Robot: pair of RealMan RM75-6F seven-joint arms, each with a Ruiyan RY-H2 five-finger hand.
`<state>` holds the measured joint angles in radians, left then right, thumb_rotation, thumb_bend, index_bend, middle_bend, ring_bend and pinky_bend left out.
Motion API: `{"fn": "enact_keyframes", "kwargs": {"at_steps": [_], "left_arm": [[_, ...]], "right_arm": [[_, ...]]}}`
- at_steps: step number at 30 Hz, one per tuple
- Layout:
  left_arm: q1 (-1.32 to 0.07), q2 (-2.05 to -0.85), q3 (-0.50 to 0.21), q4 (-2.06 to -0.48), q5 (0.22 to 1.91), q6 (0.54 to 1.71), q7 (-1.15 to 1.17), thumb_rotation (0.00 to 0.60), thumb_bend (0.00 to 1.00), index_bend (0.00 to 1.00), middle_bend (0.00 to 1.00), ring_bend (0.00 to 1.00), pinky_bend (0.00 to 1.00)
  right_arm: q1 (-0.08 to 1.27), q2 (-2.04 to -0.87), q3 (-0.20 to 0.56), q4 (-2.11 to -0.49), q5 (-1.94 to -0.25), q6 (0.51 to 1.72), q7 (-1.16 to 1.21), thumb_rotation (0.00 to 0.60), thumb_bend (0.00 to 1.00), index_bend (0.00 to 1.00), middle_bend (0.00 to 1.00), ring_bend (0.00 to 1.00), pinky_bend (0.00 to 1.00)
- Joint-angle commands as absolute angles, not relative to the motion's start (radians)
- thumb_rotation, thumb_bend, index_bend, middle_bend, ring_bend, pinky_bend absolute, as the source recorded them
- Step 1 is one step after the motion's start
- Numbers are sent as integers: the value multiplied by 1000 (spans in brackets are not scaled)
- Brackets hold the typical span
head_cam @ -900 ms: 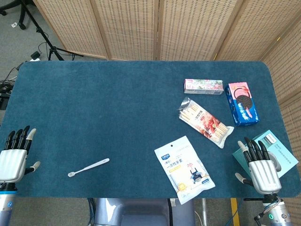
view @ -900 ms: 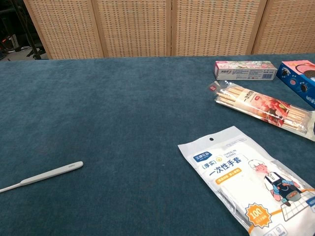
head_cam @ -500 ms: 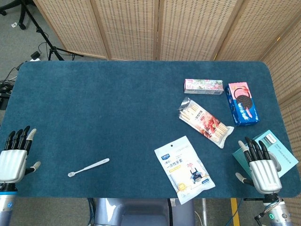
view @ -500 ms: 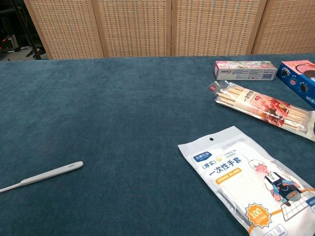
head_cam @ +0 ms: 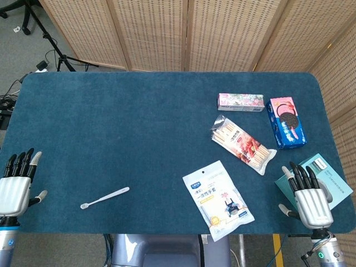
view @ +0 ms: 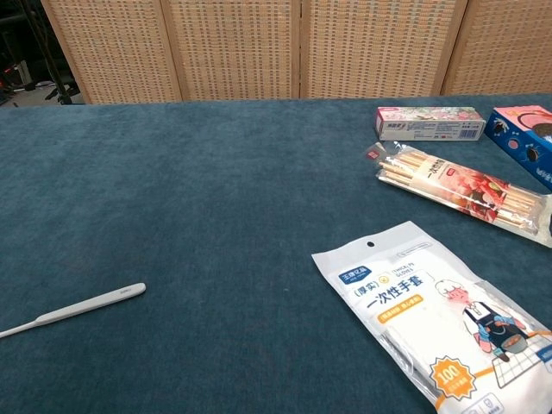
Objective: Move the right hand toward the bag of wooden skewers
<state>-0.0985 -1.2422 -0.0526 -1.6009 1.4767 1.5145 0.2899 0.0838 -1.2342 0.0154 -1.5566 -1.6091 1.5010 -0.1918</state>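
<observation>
- R hand point(head_cam: 309, 201) vs 0.9 s ago: not moved; fingers straight, a little apart, nothing held.
- Skewer bag point(head_cam: 242, 144) unmoved, right half of table point(head_cam: 111, 122), lying diagonal, far-left of R hand, well apart from it.
- L hand point(head_cam: 15, 186) at near-left corner, fingers extended, empty; approx. same pos.
- Judgement: reach not yet begun; whole approach remained.
- Glove pack point(head_cam: 219, 199) lay near, left of R hand.
</observation>
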Motion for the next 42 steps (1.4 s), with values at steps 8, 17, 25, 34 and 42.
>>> {"fn": "enact_keyframes", "kwargs": {"at_steps": [8, 17, 25, 34, 42], "left_arm": [[-97, -1243, -54, -1600, 1477, 1517, 289, 600, 24, 0, 0, 0, 0], [-93, -1244, -59, -1595, 1486, 1535, 265, 600, 24, 0, 0, 0, 0], [-95, -1241, -60, -1596, 1484, 1529, 253, 600, 24, 0, 0, 0, 0], [-102, -1244, -61, -1591, 1476, 1511, 252, 600, 24, 0, 0, 0, 0], [-104, -1244, -61, -1585, 1476, 1506, 239, 600, 24, 0, 0, 0, 0]], "right_arm": [[83, -1234, 15, -1557, -1608, 1501, -192, 600, 2, 0, 0, 0, 0], [88, -1240, 19, -1558, -1612, 1500, -207, 600, 2, 0, 0, 0, 0], [150, -1223, 112, -1623, -1609, 1505, -378, 600, 122, 0, 210, 214, 199], [245, -1206, 209, -1764, -1510, 1408, -585, 600, 321, 16, 611, 615, 621], [414, -1171, 283, -1900, -1186, 1130, -818, 600, 783, 45, 701, 797, 794]]}}
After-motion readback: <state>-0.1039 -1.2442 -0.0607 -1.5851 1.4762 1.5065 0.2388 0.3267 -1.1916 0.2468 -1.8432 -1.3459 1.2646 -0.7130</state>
